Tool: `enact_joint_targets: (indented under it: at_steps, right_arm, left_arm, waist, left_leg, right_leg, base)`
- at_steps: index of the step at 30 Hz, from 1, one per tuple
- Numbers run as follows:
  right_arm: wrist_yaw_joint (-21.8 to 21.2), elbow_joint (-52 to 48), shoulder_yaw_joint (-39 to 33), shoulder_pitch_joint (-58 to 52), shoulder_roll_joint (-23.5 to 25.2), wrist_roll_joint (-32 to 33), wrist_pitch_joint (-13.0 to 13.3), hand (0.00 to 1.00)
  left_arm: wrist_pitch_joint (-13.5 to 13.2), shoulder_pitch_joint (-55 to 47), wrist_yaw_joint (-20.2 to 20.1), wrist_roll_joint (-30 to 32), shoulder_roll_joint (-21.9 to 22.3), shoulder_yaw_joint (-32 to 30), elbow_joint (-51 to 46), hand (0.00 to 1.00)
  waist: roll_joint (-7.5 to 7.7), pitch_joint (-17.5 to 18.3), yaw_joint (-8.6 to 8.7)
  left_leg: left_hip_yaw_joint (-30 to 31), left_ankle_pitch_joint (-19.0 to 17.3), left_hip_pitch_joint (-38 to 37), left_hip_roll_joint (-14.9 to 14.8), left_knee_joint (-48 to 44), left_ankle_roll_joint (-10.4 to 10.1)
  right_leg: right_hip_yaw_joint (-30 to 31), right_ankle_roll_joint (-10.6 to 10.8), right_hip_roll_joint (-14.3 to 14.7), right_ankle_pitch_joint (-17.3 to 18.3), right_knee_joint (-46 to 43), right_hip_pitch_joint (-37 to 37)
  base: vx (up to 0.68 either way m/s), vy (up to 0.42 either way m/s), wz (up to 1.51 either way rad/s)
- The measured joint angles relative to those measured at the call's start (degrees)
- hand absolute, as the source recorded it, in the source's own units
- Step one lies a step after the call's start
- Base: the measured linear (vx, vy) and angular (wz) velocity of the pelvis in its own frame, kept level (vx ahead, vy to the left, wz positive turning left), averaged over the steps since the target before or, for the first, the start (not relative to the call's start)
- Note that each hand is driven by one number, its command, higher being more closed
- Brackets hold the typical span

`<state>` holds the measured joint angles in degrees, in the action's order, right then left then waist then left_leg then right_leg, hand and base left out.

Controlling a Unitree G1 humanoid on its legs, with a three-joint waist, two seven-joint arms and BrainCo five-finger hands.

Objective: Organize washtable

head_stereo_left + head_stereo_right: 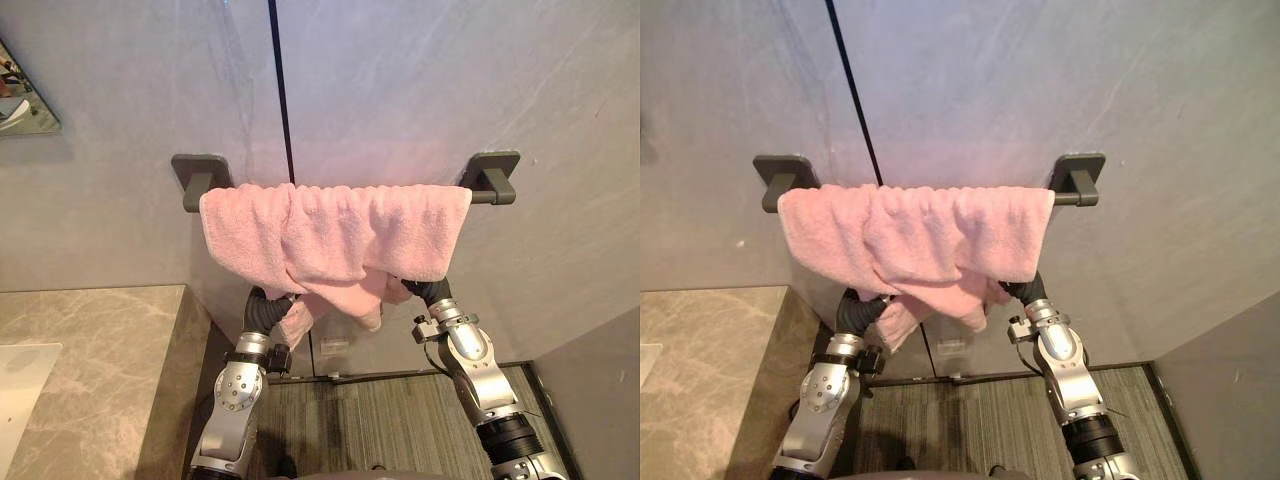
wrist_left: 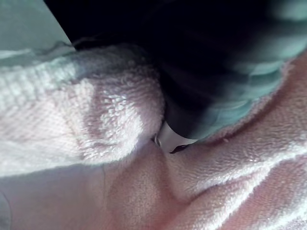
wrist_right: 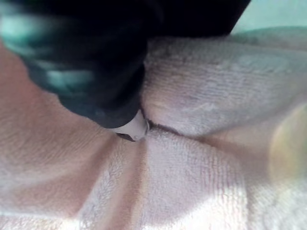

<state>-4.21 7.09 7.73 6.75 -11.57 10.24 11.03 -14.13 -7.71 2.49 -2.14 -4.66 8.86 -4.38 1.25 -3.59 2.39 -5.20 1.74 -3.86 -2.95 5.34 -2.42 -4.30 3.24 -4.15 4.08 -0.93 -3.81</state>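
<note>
A pink towel (image 1: 330,235) hangs bunched over a dark grey towel bar (image 1: 492,186) fixed to the grey wall, its lower middle part gathered into a drooping fold. My left hand (image 1: 263,310) reaches up under the towel's lower left part, and my right hand (image 1: 426,291) goes up under its lower right corner. Both hands are buried in the cloth beyond their dark ribbed covers. In the left wrist view the left hand (image 2: 216,72) presses into a fold of the towel (image 2: 96,124). The right wrist view has the right hand (image 3: 96,72) sunk into towel folds (image 3: 201,96) too.
A beige marble counter (image 1: 100,360) with a white basin edge (image 1: 20,390) lies at the lower left. A mirror corner (image 1: 22,100) shows at the upper left. Below the bar is striped grey flooring (image 1: 370,420), with a grey side wall (image 1: 595,400) at the lower right.
</note>
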Motion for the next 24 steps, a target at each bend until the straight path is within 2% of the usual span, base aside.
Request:
enact_joint_targets:
  at_steps: [10, 17, 24]
  right_arm:
    - [0.0, 3.2, 0.0, -1.3, 0.1, 0.0, -0.1, 1.00]
    - [-0.1, 5.2, -0.1, -3.7, 4.0, -1.0, 1.8, 1.00]
    - [1.2, 7.3, -1.4, -3.7, 6.9, -7.9, 2.3, 1.00]
  left_arm:
    - [0.2, -0.2, -1.1, -0.8, 0.4, 0.0, 5.6, 1.00]
    - [-0.4, -0.1, -1.1, -4.5, 1.3, -1.0, 10.8, 1.00]
    - [-1.2, 0.2, -1.0, -4.4, 1.9, -2.3, 13.5, 1.00]
  waist:
    - [-0.17, 0.0, -0.12]
    - [-1.54, 0.4, -0.15]
    - [-1.97, 0.9, -0.14]
  left_leg:
    - [0.1, -0.3, 0.0, 0.1, 0.0, 0.0]
    - [0.4, -0.2, -0.2, 0.1, 0.0, 0.0]
    - [0.5, -0.2, -0.4, 0.1, 0.1, 0.0]
  right_leg:
    - [0.1, 0.2, 0.0, 0.2, 0.0, 0.0]
    - [-0.2, 0.2, -0.1, 0.2, -0.1, -0.3]
    - [-0.3, 0.2, 0.0, 0.2, 0.1, -0.5]
  base:
    - [0.00, 0.000, 0.00]
    - [0.00, 0.000, 0.01]
    - [0.00, 0.000, 0.00]
